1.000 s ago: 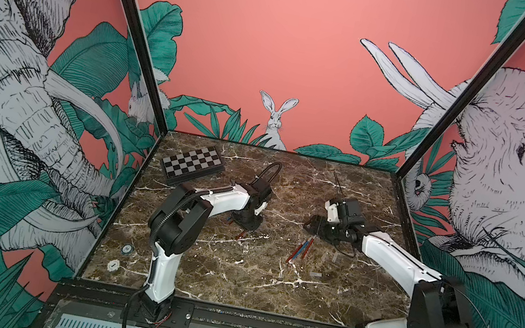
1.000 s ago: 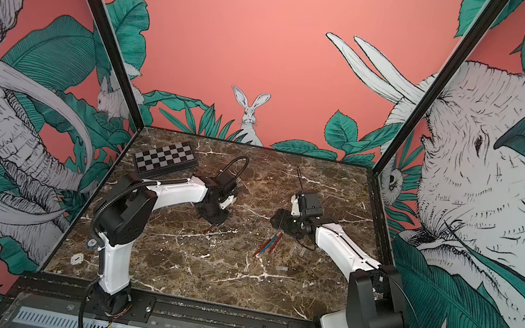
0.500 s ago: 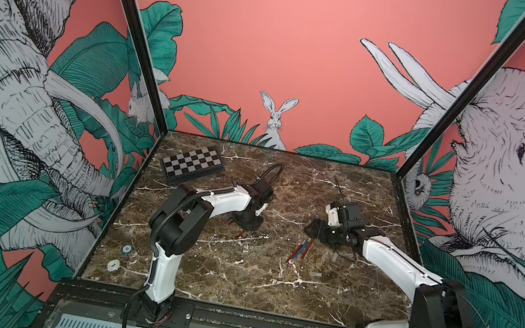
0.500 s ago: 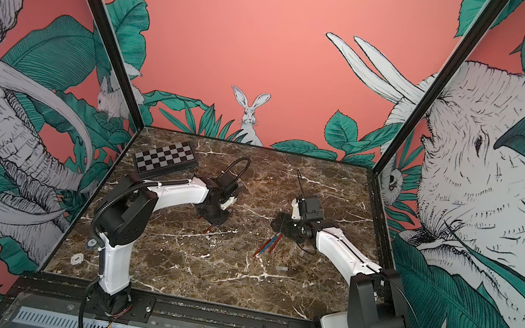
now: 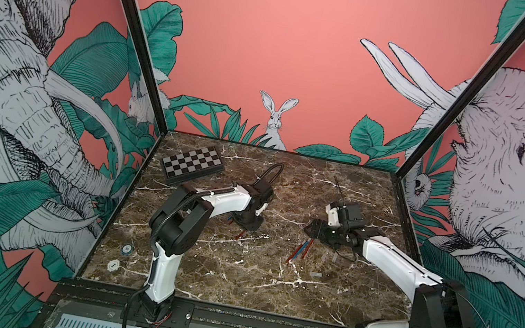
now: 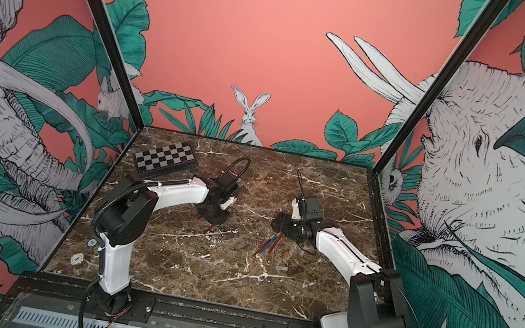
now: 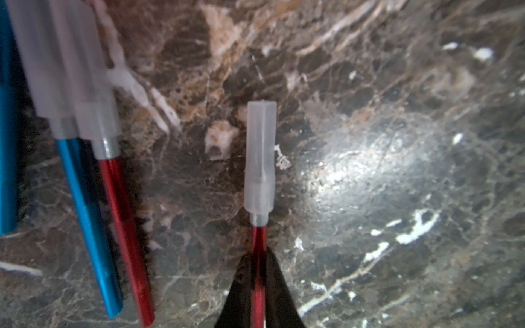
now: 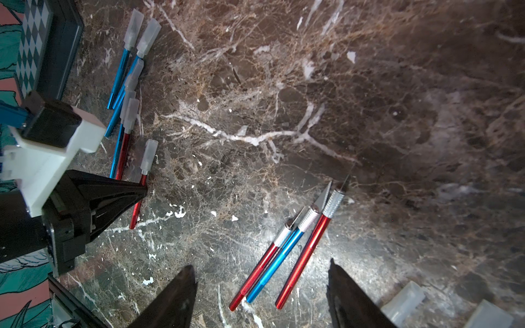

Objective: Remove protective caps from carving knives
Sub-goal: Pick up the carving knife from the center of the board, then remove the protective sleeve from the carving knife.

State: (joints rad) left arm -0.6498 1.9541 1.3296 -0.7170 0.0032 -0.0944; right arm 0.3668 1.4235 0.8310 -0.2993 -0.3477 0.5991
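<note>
One metallic red knife (image 7: pixel 258 238) (frosted cap (image 7: pixel 260 159) on) pinched in left jaws | right jaws apart

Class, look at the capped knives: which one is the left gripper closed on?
The red knife lying alone, apart from the bundle. The left gripper pinches its handle below the cap; nothing grips the bundle.

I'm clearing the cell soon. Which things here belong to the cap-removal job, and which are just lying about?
Job: capped red knife in the left tool; pile of capped knives; three bare knives; loose caps.
Lying about: checkered board; two round chips.
</note>
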